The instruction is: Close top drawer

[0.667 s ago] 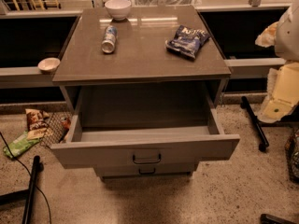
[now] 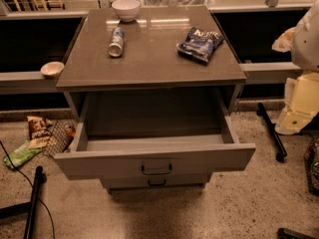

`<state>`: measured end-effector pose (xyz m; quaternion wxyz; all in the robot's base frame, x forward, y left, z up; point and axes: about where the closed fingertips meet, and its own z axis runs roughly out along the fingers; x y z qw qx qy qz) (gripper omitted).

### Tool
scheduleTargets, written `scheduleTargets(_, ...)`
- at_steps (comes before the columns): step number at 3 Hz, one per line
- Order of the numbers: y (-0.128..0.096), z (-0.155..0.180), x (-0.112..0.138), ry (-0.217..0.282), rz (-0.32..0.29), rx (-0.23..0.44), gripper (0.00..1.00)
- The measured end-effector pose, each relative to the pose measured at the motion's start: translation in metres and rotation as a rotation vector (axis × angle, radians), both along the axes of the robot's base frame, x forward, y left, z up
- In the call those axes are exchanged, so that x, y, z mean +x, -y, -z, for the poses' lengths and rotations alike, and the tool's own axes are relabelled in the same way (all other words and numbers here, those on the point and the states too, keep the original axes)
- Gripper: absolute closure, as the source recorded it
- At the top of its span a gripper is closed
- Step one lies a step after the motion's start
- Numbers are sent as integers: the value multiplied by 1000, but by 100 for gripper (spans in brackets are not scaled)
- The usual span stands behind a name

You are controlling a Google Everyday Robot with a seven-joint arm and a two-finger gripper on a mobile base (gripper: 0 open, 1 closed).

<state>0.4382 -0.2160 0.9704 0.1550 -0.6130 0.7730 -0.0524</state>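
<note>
The top drawer (image 2: 99, 164) of the grey cabinet (image 2: 149, 59) stands pulled far out toward me, and its inside is empty. Its small dark loop handle (image 2: 156, 169) sits at the centre of the front. The middle drawer's handle (image 2: 156, 182) shows just below, with that drawer shut. My gripper is partly in view. Only white and cream parts of it show at the right edge, to the right of the cabinet and apart from the drawer.
On the cabinet top are a white bowl (image 2: 125, 9), a can lying on its side (image 2: 116, 41) and a blue chip bag (image 2: 200, 44). A small bowl (image 2: 52, 68) sits on the left ledge. Snack bags (image 2: 30, 143) lie on the floor at left, with dark poles (image 2: 271, 133) at right.
</note>
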Motion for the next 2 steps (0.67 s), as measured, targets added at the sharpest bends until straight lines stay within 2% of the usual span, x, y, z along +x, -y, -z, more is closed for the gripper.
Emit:
scheduleTargets(1,-9,52,-1,-52,-80,-5,0)
scheduleTargets(2,-14,124,-13,-141,-156,15,19)
